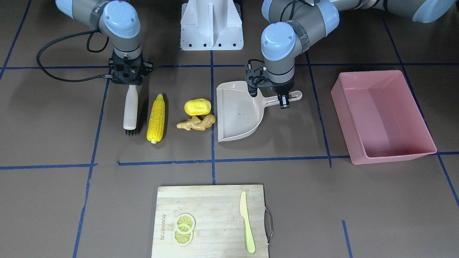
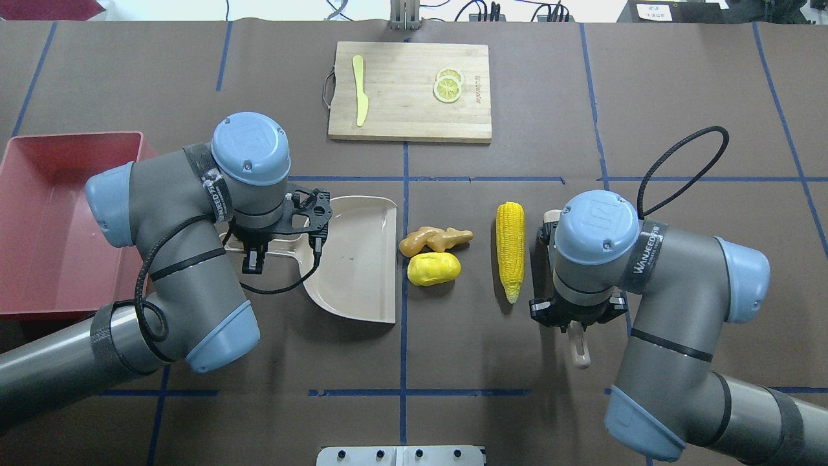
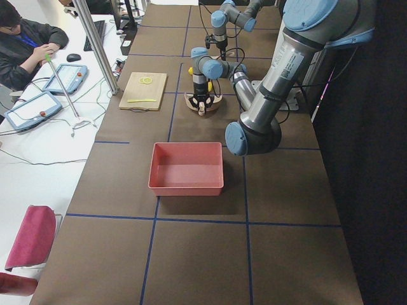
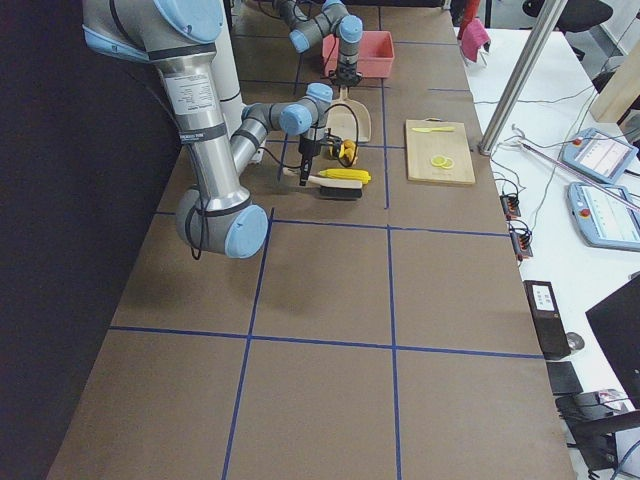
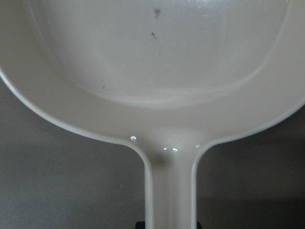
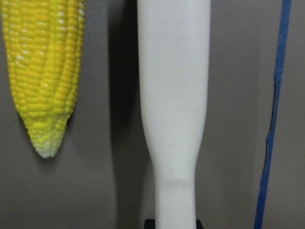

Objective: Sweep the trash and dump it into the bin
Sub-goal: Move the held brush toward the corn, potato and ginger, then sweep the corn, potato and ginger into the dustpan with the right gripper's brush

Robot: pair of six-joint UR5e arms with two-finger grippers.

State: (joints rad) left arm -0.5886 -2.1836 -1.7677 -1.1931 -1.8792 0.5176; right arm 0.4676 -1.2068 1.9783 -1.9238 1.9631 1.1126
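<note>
The corn cob (image 1: 156,118) lies on the table beside the brush (image 1: 130,107); it also shows in the right wrist view (image 6: 43,71). The yellow potato-like lump (image 1: 197,106) and the tan ginger root (image 1: 196,123) lie just outside the open mouth of the beige dustpan (image 1: 238,114). My right gripper (image 1: 129,83) is shut on the brush's cream handle (image 6: 174,95), black bristles pointing away from the robot. My left gripper (image 1: 281,96) is shut on the dustpan's handle (image 5: 169,191). The pink bin (image 1: 382,116) stands empty beyond the dustpan, on my left.
A wooden cutting board (image 1: 211,200) with lemon slices (image 1: 184,229) and a pale yellow knife (image 1: 247,222) lies at the far side of the table. The robot's white base (image 1: 211,25) is behind the trash. A black cable (image 1: 61,57) loops beside the right arm.
</note>
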